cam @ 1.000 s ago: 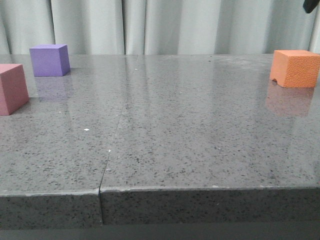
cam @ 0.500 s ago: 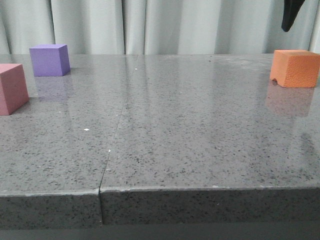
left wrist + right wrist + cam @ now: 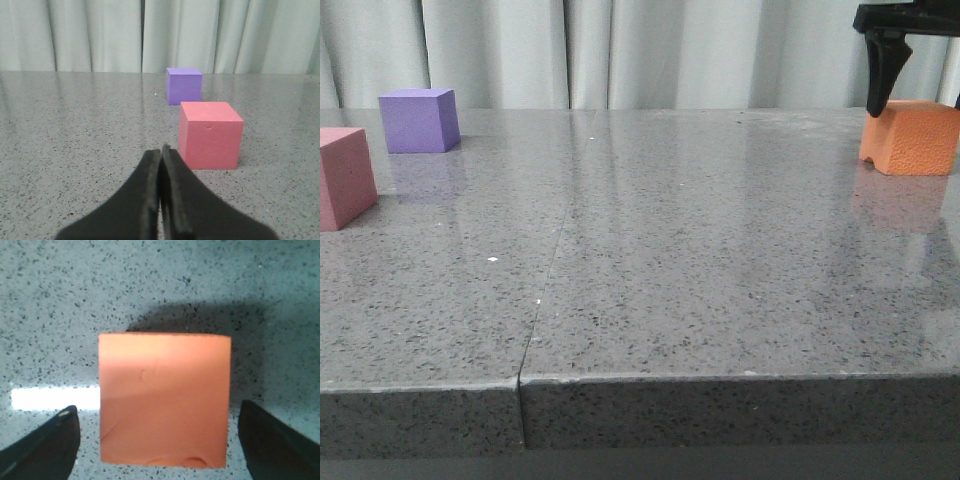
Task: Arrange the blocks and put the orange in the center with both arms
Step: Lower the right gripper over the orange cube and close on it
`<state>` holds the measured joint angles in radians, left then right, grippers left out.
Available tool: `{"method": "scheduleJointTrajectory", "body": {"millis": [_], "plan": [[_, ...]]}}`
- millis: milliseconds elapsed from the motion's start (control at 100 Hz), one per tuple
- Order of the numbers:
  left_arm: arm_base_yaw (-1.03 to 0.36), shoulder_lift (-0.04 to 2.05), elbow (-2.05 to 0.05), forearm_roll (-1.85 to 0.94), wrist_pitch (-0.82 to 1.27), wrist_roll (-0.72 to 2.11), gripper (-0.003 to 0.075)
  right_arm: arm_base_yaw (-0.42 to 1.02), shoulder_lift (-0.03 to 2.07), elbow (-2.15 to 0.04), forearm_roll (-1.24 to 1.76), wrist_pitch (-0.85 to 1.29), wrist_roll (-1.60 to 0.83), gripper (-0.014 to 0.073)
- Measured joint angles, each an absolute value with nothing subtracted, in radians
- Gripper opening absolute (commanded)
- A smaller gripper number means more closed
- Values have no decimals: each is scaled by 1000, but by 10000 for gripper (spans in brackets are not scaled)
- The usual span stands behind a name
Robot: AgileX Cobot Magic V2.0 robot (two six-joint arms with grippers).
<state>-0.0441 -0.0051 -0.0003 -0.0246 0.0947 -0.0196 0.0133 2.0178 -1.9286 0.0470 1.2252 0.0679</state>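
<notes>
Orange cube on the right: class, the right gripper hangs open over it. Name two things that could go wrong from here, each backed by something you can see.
1. The orange cube sits with little room to spare between the fingers of the right gripper, so one finger may touch first and nudge it sideways.
2. It lies near the right edge of the front view on the glossy table; a push could slide it out of sight.
</notes>
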Motion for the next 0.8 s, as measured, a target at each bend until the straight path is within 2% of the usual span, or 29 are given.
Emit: {"method": "scheduleJointTrajectory", "body": {"millis": [210,400,500,800], "plan": [[-44,-5,0,-25,95,-20,-20,13,2048,-1929,47,1217,68,622],[-44,-5,0,-25,95,-20,-20,13,2048,-1929,47,1213,71,472],[-44,-5,0,-25,95,-20,-20,13,2048,-1929,45,1204,71,430],[-44,-5,0,-25,95,-20,-20,13,2048,-1929,45,1189,71,423]]}}
